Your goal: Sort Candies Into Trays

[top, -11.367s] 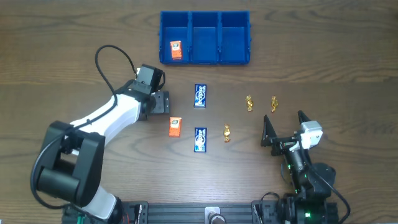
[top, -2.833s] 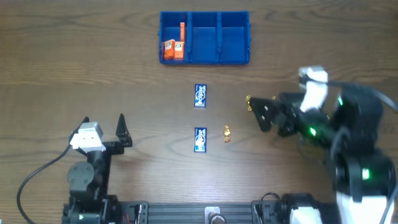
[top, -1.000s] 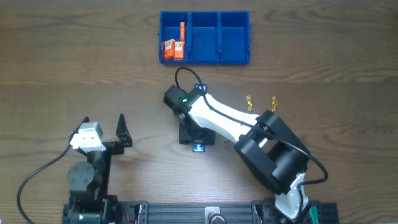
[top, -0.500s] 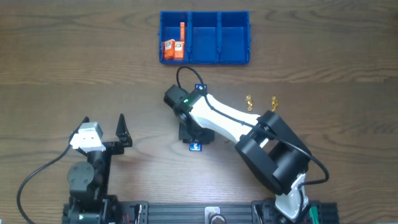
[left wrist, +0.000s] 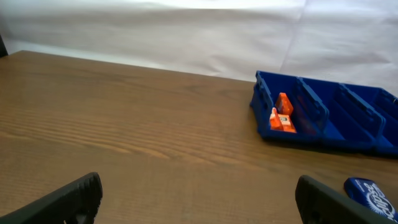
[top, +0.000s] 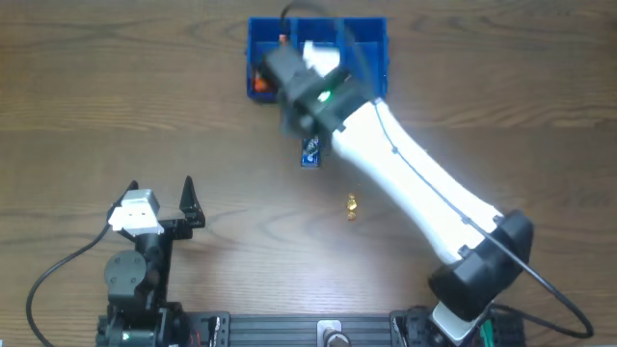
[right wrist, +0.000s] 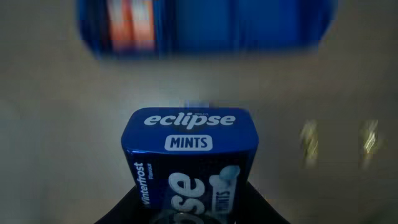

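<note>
- what is the right gripper up to?
- its fingers are pinching a blue mint tin by the sides, label facing up. the arm stretches from the near right base across to the far middle of the table.
- so where is that tin?
- held up off the wood, just on the near side of the blue tray. the tray sits at the far edge and has three compartments.
- anything in the tray?
- orange packs in its left compartment, one of them standing upright.
- what lies loose on the table?
- a second tin lies flat near the tray, partly under the arm. a gold candy lies nearer, a little to its right. two gold spots show right of the held tin, too blurred to tell more.
- and the left gripper?
- at the near left, fingers spread wide, well apart from every candy.
</note>
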Controlling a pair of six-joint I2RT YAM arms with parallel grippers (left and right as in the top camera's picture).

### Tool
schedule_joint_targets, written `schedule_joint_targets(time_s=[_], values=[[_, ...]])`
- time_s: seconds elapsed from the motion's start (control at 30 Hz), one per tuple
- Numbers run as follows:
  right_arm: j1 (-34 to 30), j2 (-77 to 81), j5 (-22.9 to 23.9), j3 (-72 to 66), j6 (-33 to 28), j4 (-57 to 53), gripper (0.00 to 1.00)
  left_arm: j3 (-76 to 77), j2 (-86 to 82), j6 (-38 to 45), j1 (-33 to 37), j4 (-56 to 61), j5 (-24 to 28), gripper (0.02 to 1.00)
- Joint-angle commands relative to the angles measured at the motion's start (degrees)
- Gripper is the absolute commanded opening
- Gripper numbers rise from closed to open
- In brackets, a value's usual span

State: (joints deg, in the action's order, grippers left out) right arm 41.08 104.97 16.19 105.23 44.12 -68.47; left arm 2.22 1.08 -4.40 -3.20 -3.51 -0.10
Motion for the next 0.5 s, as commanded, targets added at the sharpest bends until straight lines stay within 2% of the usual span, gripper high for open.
schedule_joint_targets(time_s=[0.03,0.13,0.23,0.5], values=[[-5.5,5.3,9.1,13.7,-13.2,4.2,0.231,-1.9,0.0,0.7,0.2,-1.0,-0.1,0.998],[-7.8,10.1,9.1,18.6,-19.2,9.7,0.237,-1.9,0.0,0.8,0.2,-1.0,-0.1,0.996],[-9.9,14.8,8.9,20.9,-21.7,14.9,0.237,-1.9,0.0,0.8,0.2,-1.0,-0.1,0.998],[-13.4,24.0,1.5,21.3,-22.1,25.2,0.237,-1.9,0.0,0.8,0.2,-1.0,-0.1,0.998]])
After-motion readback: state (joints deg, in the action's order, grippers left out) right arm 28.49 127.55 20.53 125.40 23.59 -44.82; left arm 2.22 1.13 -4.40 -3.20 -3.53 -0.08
